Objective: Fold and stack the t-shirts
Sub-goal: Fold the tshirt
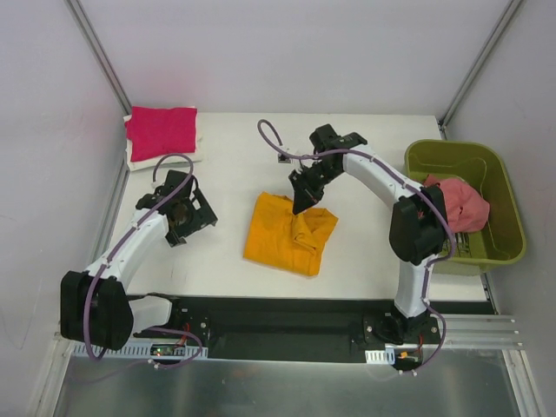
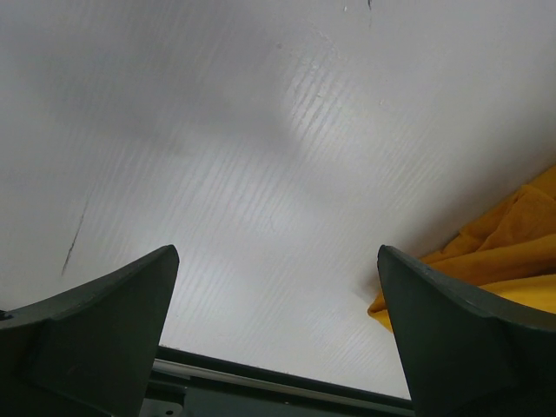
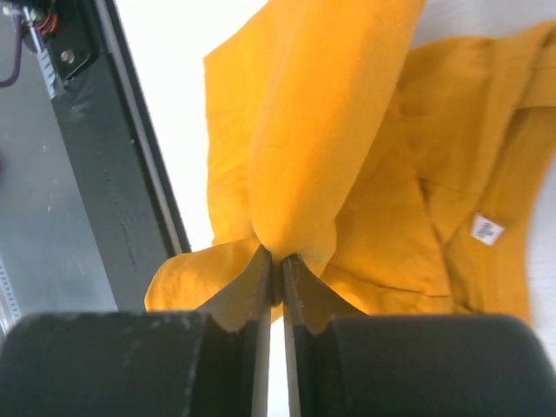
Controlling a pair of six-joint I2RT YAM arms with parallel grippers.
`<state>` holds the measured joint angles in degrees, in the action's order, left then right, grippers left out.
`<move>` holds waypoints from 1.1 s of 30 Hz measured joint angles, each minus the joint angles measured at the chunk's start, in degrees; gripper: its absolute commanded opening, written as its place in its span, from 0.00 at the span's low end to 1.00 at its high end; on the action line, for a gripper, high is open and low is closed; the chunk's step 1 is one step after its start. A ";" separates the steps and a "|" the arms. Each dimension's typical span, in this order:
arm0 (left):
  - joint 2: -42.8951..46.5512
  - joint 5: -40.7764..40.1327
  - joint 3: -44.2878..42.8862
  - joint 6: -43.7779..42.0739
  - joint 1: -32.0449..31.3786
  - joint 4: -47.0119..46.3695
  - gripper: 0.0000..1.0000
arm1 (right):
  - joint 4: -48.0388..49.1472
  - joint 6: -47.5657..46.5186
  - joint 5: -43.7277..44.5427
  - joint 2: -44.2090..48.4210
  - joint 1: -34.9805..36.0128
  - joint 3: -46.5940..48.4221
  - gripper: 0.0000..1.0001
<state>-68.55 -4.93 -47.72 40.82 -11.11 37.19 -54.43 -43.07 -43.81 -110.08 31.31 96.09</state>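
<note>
One orange-yellow tee (image 1: 278,239), long axis left-right, skewed.

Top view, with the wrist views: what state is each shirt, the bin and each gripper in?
Orange shirt: partly folded, rumpled, mid-table, one fold pinched.
Magenta shirt: folded, lying on the white shirt.
White shirt: folded, bottom of the stack.
Pink shirt: unfolded, bunched in the bin.
Bin: upright, holding only the pink shirt.
Left gripper: open, empty.
Right gripper: shut on the orange shirt.
</note>
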 measured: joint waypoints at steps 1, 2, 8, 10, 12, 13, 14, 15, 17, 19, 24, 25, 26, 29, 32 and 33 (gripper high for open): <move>-0.46 0.02 -0.33 -0.02 0.00 -0.02 0.99 | -0.13 -0.26 -0.42 -1.36 -0.94 0.85 0.10; -1.05 0.11 -0.85 -0.15 0.00 -0.07 1.00 | -0.28 -0.52 -0.57 -2.62 -1.84 1.68 0.11; -4.39 0.37 -3.08 -1.36 0.00 -0.96 0.99 | -0.72 -1.14 -0.90 -8.74 -5.99 6.32 0.56; -6.12 0.59 -3.65 -1.64 0.00 -0.96 0.99 | -0.98 -1.11 -0.50 -10.64 -6.73 8.07 0.74; -8.04 1.62 -4.48 -1.97 0.00 -0.98 0.99 | -1.25 -0.79 1.11 -12.59 -6.99 10.45 0.84; -8.72 2.05 -4.81 -2.14 0.00 -1.09 0.99 | -1.20 -0.15 2.03 -13.33 -7.06 11.41 0.93; -9.38 2.91 -5.25 -2.45 0.00 -1.16 0.99 | -1.25 0.39 3.63 -14.12 -7.17 12.70 0.98; -9.86 3.76 -5.60 -2.64 0.00 -1.40 0.99 | -1.20 1.05 5.31 -14.43 -7.21 13.62 0.97; -10.05 5.27 -6.19 -2.91 -0.02 -1.90 0.99 | -1.03 2.51 8.55 -14.40 -7.39 14.64 0.97; -9.90 6.84 -6.60 -2.99 -0.07 -2.49 0.99 | -0.09 4.39 11.61 -13.53 -7.65 14.75 0.97; -8.15 10.69 -6.62 -2.95 -2.05 -4.37 0.99 | 5.33 13.66 19.45 -3.08 -7.93 5.57 0.97; -7.72 11.19 -6.62 -2.91 -3.26 -4.83 0.99 | 6.47 15.93 20.13 0.68 -7.78 2.19 0.97; -7.41 11.67 -6.62 -2.84 -4.39 -5.22 0.99 | 8.15 17.92 20.59 4.72 -7.45 -1.64 0.97; -6.91 13.00 -6.62 -2.38 -8.81 -6.91 0.99 | 11.52 24.22 22.36 15.39 -4.37 -11.21 0.97; -7.15 15.13 -6.62 -1.38 -12.02 -8.74 0.99 | 13.97 29.94 26.10 20.85 1.40 -16.46 0.98; -7.39 15.93 -6.62 -1.03 -12.79 -9.55 0.99 | 14.88 31.61 27.56 21.22 3.08 -17.44 0.98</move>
<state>-75.94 11.00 -54.35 39.79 -23.90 27.64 -39.55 -11.46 -16.25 -88.86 34.39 78.65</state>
